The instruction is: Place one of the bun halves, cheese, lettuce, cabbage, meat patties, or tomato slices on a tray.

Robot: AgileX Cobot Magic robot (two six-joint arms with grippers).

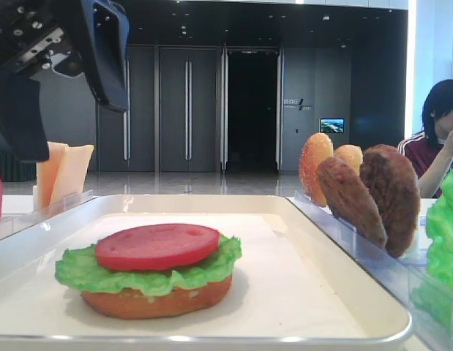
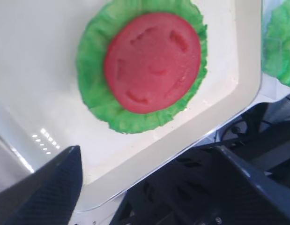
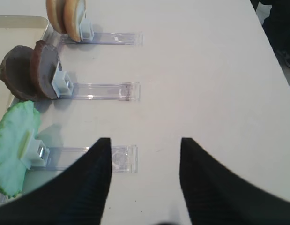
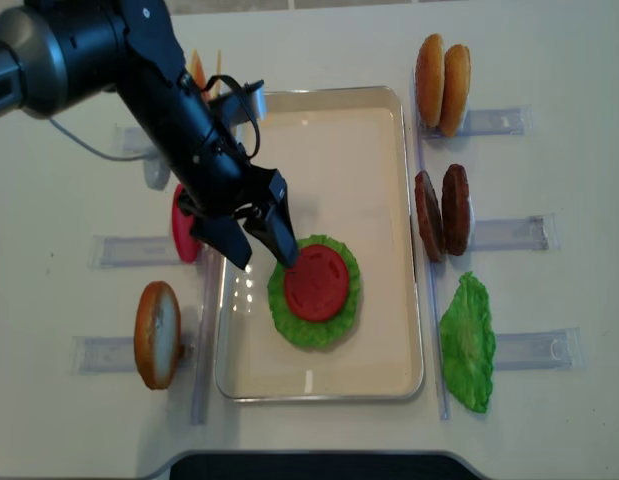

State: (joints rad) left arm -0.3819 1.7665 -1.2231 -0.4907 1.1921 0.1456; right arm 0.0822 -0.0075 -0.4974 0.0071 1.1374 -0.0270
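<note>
Tomato lies flat on lettuce in the tray, just below-right of my left claw, which gapes wide, empty.

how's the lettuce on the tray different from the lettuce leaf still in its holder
The lettuce on the tray lies flat, sandwiched between a bun half and a tomato slice; the lettuce in its holder stands on edge, uncovered, outside the tray on the right. Both are bright green with ruffled edges.

Bright even light, soft shadows, slightly blurred left wrist view
</note>
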